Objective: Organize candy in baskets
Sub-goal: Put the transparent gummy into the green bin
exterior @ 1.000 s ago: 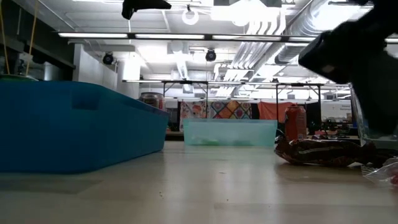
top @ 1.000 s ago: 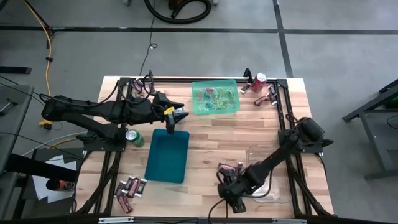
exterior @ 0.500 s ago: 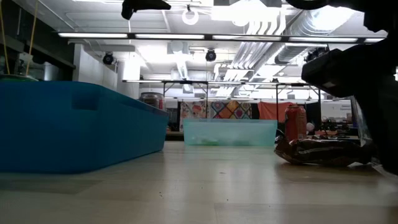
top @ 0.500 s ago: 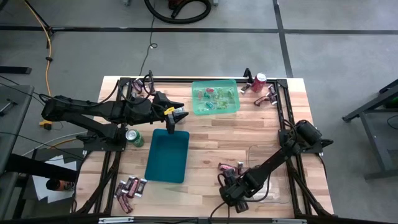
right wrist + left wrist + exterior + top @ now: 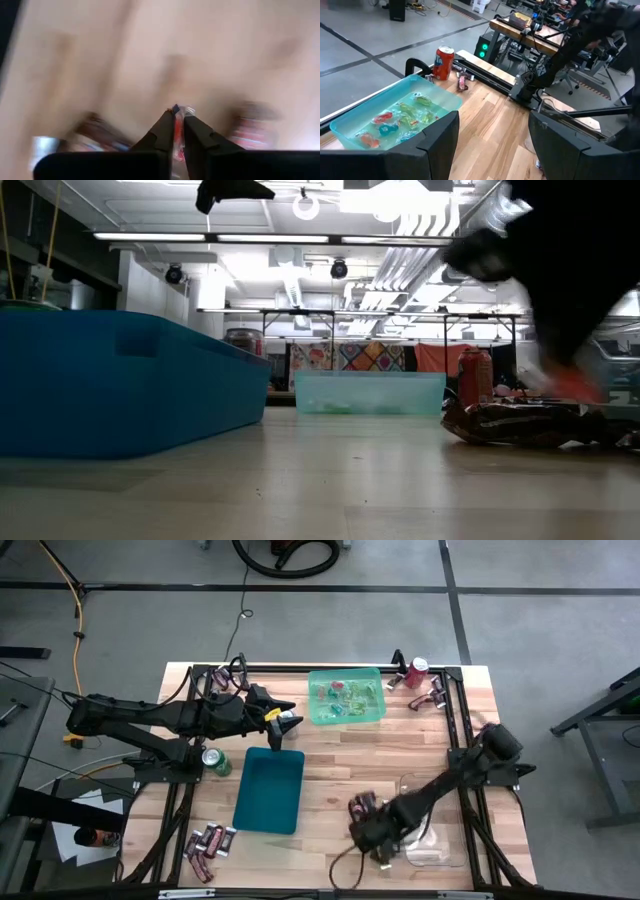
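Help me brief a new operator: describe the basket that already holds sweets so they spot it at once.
Start at the wooden table in the high view and go to its far edge. There, beside a red soda can, sits the light green basket. Unlike the empty dark teal basket, it is translucent and holds green and red wrapped candy.

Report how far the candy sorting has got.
Done: the light green basket holds several green and red candies. In hand: the right gripper has its fingers shut on a red-wrapped candy beside the clear basket. The left gripper hangs open above the empty teal basket. Left: bars near the front-left corner and some by the red can.
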You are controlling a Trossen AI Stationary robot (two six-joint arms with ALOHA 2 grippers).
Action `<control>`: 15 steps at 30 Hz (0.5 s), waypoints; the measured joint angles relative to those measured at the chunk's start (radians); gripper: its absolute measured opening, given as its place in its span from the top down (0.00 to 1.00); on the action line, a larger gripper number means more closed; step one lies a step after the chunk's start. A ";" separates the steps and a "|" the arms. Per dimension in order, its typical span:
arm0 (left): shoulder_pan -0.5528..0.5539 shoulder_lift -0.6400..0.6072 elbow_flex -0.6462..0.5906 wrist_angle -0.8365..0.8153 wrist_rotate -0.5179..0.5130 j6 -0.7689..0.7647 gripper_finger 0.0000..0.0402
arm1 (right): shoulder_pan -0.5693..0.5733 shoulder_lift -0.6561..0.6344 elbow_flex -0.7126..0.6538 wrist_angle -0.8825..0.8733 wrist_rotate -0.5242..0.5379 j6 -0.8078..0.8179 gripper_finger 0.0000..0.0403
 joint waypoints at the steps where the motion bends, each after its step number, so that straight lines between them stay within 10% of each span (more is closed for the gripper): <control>1: 0.000 0.000 0.000 0.000 -0.001 0.010 0.44 | -0.018 -0.028 0.015 -0.045 0.043 -0.032 0.97; 8: 0.000 0.000 0.000 0.002 -0.022 0.005 0.44 | -0.220 -0.278 0.019 -0.135 0.350 -0.120 0.98; 15: -0.003 0.000 0.000 0.007 0.115 -0.025 0.44 | -0.543 -0.413 -0.168 0.192 0.365 -0.167 0.99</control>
